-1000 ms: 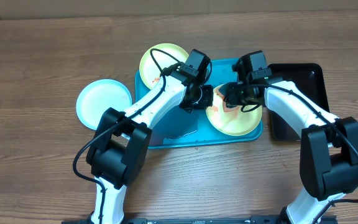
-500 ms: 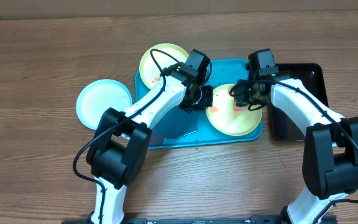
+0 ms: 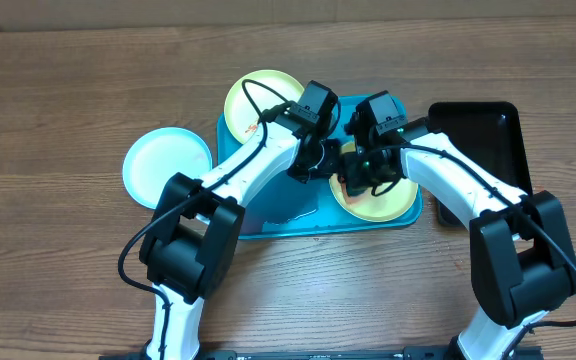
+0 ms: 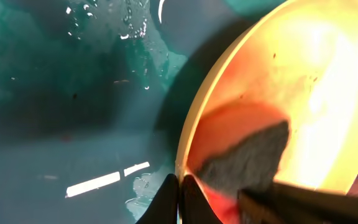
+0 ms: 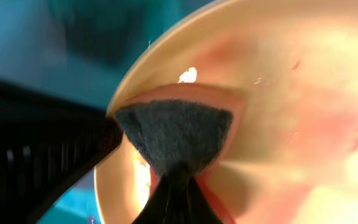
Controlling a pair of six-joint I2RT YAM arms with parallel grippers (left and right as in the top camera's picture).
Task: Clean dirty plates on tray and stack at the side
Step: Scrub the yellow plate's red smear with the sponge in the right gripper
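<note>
while both arms meet over the turquoise tray (image 3: pixel 268 205) at the middle of the overhead view, the left gripper (image 3: pixel 330 158) and right gripper (image 3: pixel 353 180) sit tip to tip at the left edge of a yellow plate (image 3: pixel 393 200) lying in the tray's right half. from above i cannot tell how their jaws stand. a second yellow plate (image 3: pixel 258 100) overlaps the tray's upper left corner. a blue plate (image 3: pixel 166 165) lies on the wooden table (image 3: pixel 68 80) to the left, apart from the tray. a black tray (image 3: pixel 478 130) is at the right.

left wrist view: the left gripper (image 4: pixel 180 186), at the bottom centre, is pressed together on the yellow plate's (image 4: pixel 316 74) rim. an orange-red sponge with a grey side rests inside it. the wet tray floor (image 4: pixel 61 112) fills the left.

right wrist view: the right gripper (image 5: pixel 176 180), bottom centre, pinches the sponge (image 5: pixel 173 134) against the smeared plate (image 5: pixel 278 81). the black left gripper (image 5: pixel 36 149) touches the plate's left rim.
</note>
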